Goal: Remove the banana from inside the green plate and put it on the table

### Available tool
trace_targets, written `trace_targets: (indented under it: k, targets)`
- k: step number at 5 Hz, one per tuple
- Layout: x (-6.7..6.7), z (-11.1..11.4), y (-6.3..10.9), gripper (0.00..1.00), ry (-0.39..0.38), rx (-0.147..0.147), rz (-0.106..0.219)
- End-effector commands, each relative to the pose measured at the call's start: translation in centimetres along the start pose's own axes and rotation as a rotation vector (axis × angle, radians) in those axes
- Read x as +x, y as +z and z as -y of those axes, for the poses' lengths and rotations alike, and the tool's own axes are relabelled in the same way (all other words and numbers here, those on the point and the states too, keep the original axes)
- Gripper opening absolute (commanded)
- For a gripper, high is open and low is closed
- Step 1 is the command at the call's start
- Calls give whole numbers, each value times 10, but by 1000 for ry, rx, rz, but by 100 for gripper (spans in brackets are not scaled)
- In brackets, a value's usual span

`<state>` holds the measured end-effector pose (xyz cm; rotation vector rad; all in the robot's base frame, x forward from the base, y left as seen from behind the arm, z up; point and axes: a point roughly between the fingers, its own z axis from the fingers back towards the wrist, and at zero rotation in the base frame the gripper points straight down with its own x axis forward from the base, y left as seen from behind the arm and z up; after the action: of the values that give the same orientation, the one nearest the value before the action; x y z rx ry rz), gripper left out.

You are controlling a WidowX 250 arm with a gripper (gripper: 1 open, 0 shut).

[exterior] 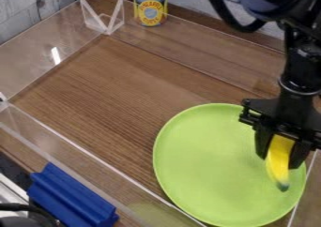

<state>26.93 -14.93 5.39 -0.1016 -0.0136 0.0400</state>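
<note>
Jaws shut on the banana, over the green plate's right side

Jaws closed around the upper part of the banana point(280, 163), with little gap left between them beyond the fruit's own width. The banana hangs below them, its long axis running down the view and its greenish tip lowest, over the right-hand part of the green plate point(207, 165). It seems to be off the plate's surface, though from this angle I cannot tell how much air is under the tip.

The single arm point(298, 85) comes in from beyond the plate's upper right edge. Bare wood of the desk point(119, 95) spreads past the plate's upper left rim, so the next move probably calls for carrying the banana across that rim before lowering it. Because it dangles lengthwise, the tip could catch the rim if carried low, and the fruit may tip over onto its side when released.

Farther out, a yellow-labelled can point(149, 6) stands well beyond the plate, and a blue block point(71, 195) sits off its left side.
</note>
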Motion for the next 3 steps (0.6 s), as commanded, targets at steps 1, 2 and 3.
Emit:
trace_targets:
  k: [1,2,3]
  targets:
    - [7,9,27,0,-12,-41,85]
    - [7,7,35,0,-14,-31,70]
    - [8,5,47,0,-14,-20,57]
